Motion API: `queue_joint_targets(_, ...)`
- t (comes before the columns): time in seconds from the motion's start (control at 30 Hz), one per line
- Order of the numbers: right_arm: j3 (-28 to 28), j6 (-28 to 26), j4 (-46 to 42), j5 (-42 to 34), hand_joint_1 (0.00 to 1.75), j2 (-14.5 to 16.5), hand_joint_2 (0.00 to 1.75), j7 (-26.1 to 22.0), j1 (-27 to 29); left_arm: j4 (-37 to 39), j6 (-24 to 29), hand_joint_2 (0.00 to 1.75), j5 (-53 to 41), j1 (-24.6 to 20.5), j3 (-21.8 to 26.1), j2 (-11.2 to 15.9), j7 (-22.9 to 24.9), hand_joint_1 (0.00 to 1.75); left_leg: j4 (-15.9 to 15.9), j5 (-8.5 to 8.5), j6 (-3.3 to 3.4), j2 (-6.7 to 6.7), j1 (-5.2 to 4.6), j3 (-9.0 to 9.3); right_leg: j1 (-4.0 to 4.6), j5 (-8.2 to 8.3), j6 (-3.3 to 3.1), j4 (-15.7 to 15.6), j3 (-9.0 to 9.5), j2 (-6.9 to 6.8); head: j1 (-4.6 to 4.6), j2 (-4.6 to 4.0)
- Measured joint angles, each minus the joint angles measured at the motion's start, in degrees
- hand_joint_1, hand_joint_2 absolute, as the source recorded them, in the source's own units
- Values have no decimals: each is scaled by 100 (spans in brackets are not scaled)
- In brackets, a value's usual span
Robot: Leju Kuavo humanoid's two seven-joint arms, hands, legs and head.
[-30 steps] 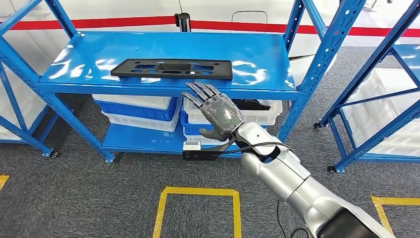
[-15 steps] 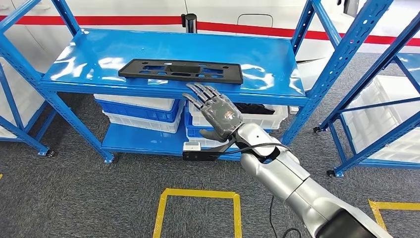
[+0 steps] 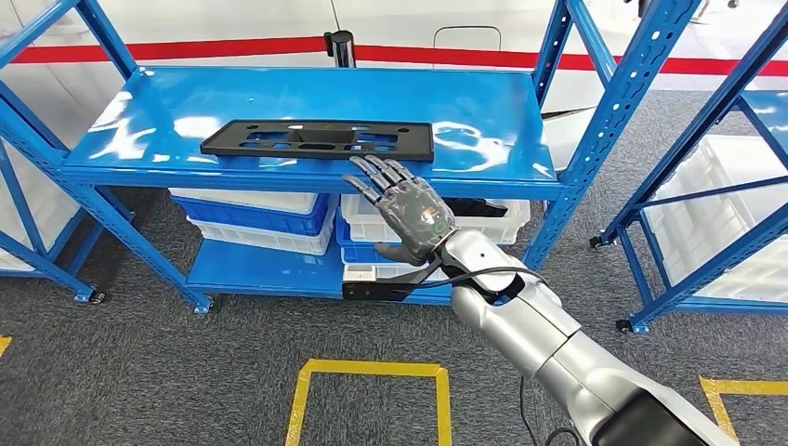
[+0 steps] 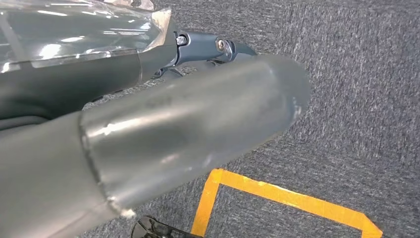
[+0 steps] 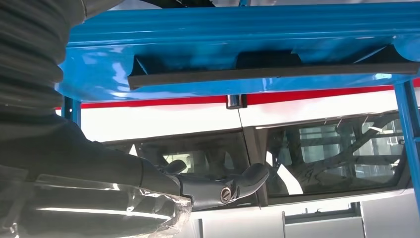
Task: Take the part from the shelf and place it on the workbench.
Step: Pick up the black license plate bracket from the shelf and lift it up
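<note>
A flat black part [image 3: 316,139] with several cut-outs lies lengthwise on the top board of the blue shelf [image 3: 483,111], near its front edge. My right hand [image 3: 404,209] is raised in front of that edge, just below the part's right end, fingers spread and holding nothing. In the right wrist view the part [image 5: 267,72] shows edge-on on the shelf board, with my right hand [image 5: 148,183] apart from it. My left hand [image 4: 148,124] hangs over the grey carpet with nothing in it.
White and blue bins [image 3: 260,209] fill the lower level of the shelf. A second blue rack [image 3: 706,139] with white bins stands at the right. Yellow tape [image 3: 372,370] marks a square on the carpet in front of the shelf.
The whole picture swayed right and then back left, so the camera moved. My right hand keeps the same spread pose below the shelf edge; the part stays where it lay.
</note>
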Motion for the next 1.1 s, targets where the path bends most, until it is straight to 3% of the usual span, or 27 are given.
queue_joint_targets(0.03, 1, 0, 1, -1, 0, 1, 175, -1, 4, 0, 0, 0, 0, 2, 0, 0, -1, 0, -157, 162, 7, 1, 1, 39, 3, -15, 0, 0, 23, 4, 1, 0)
queue_joint_targets(0.1, -1, 0, 2, -2, 0, 9, 175, -2, 5, 0, 0, 0, 0, -1, 1, 4, -4, 0, -928, 599, 41, 2, 0, 378, 7, -56, 23, 0, 82, 15, 2, 0)
queue_joint_targets(0.13, -1, 0, 2, -2, 0, 13, 175, -2, 0, 0, 0, 0, 0, -5, 1, 5, -5, 0, -1278, 728, 60, 1, -9, 550, 25, -78, 44, 5, 98, 22, 3, 0)
queue_joint_targets(0.2, -2, 1, 2, -2, 0, 21, 175, -2, -9, -1, 0, 0, 0, -11, 1, 5, -7, 0, -1592, 773, 100, -3, -39, 722, 51, -104, 92, 7, 100, 29, 8, 0)
queue_joint_targets(0.3, -10, 1, -1, -1, 0, 29, 175, -2, -17, -1, 0, 0, 2, -9, 2, 3, -9, 0, -1645, 776, 192, -4, -48, 778, 57, -142, 175, 38, 68, 21, 8, 0)
queue_joint_targets(0.37, -21, 1, -2, -2, 0, 30, 175, -3, -44, -2, 0, 0, 2, -14, 3, 1, -11, 0, -1695, 784, 255, 0, -24, 833, 56, -291, 204, 393, -127, 6, 21, 0)
queue_joint_targets(0.43, -23, 5, 6, -2, 0, 27, 175, -4, -60, -2, 0, 0, 2, -19, 7, 1, -13, 0, -1700, 760, 296, 1, -29, 852, 44, -529, 193, 1157, -562, 1, 30, 0)
queue_joint_targets(0.5, -22, 10, 21, -2, 0, 19, 175, -4, -36, -2, 0, 0, 2, -13, 10, 0, -13, 0, -1699, 734, 315, -6, -32, 871, 41, -591, 220, 1651, -906, 1, 30, 0)
queue_joint_targets(0.53, -21, 13, 28, -2, 0, 16, 175, -4, -24, -2, 0, 0, 2, -10, 11, -2, -13, 0, -1697, 719, 313, -14, -32, 889, 35, -488, 256, 1566, -910, -1, 31, 0)
queue_joint_targets(0.57, -22, 15, 32, -2, 0, 15, 175, -4, -18, -2, -1, 0, 2, -10, 11, -6, -13, 0, -1697, 700, 302, -22, -31, 914, 25, -316, 294, 1259, -797, -4, 32, 0)
queue_joint_targets(0.63, -23, 20, 40, -1, 0, 23, 175, -4, -25, -2, -3, 0, -3, -14, 12, -14, -12, 0, -1688, 647, 254, -34, -42, 966, 15, 30, 325, 444, -426, -17, 36, 0)
queue_joint_targets(0.7, -24, 23, 64, 8, 0, 39, 175, -2, -33, -2, -4, 0, -12, -17, 14, -15, -10, 0, -1679, 592, 194, -34, -58, 992, 25, 160, 271, 43, -221, -23, 34, 0)
queue_joint_targets(0.83, -27, 23, 175, 85, 0, 100, 175, 34, -65, -4, -3, 0, -39, -26, 33, -19, -3, 0, -1548, 456, 69, -12, -13, 957, 11, 148, 92, -11, -149, -6, 27, 0)
queue_joint_targets(0.9, -27, 23, 253, 125, 0, 156, 175, 65, -105, -4, 2, 0, -44, -31, 48, -14, -1, 0, -990, 189, 18, -3, 4, 680, -10, 125, 18, -28, -94, -2, 10, 0)
queue_joint_targets(0.97, -21, 23, 363, 170, 0, 204, 175, 110, -125, -4, 7, 0, -44, -23, 56, -5, 5, 0, -241, -70, -20, 0, 10, 242, 1, 89, -27, -27, -57, -2, 6, 0)
queue_joint_targets(1.0, -19, 23, 422, 191, 0, 221, 175, 136, -126, -4, 8, 0, -44, -15, 56, -3, 10, 0, -43, -76, -30, 0, 11, 85, 5, 70, -37, -26, -37, 0, 6, 0)
queue_joint_targets(1.03, -17, 24, 475, 206, 0, 237, 175, 162, -130, -3, 9, 0, -44, -7, 57, -3, 15, 0, -67, 34, -31, 2, 13, 34, 8, 49, -36, -25, -13, 3, 6, 0)
queue_joint_targets(1.1, -19, 24, 572, 226, 0, 276, 175, 211, -163, -2, 10, 0, -44, -2, 57, 1, 22, 0, -716, 501, -7, 4, 14, 261, 8, -2, -12, -25, 55, 11, 5, 0)
